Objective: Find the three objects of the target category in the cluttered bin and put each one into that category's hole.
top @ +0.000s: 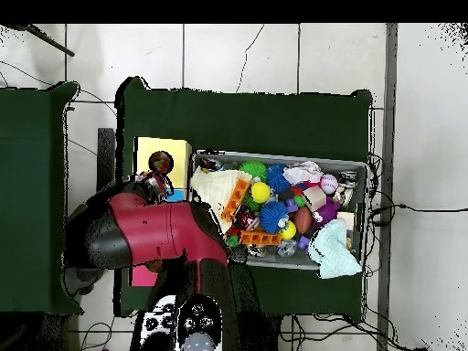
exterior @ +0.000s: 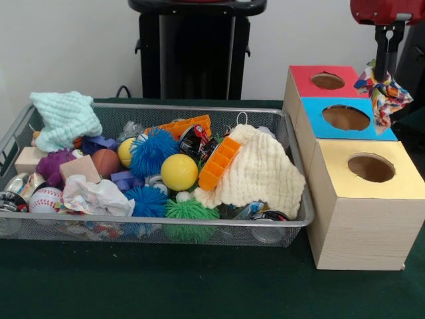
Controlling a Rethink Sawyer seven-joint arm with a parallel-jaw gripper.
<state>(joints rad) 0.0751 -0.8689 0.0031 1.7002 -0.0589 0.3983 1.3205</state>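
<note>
My gripper (exterior: 386,72) hangs at the top right, shut on a crumpled patterned plastic bag (exterior: 385,93) with red, blue and yellow patches. The bag dangles above the right edge of the blue-topped box, just behind the yellow-topped box. The round hole (exterior: 370,167) in the yellow top is open and dark. In the overhead view the bag (top: 157,184) sits beside that hole (top: 161,162). A plain white wrinkly bag (exterior: 96,196) lies at the front left of the wire mesh bin (exterior: 159,229). Some colourful crumpled wrapping shows under it, through the mesh.
The red-topped box (exterior: 302,76) and blue-topped box (exterior: 312,119) stand behind the yellow one. The bin holds a cream knitted cloth (exterior: 262,173), a mint cloth (exterior: 63,116), a yellow ball (exterior: 178,172), spiky balls, orange plastic pieces and cans. The pedestal (exterior: 196,53) stands behind.
</note>
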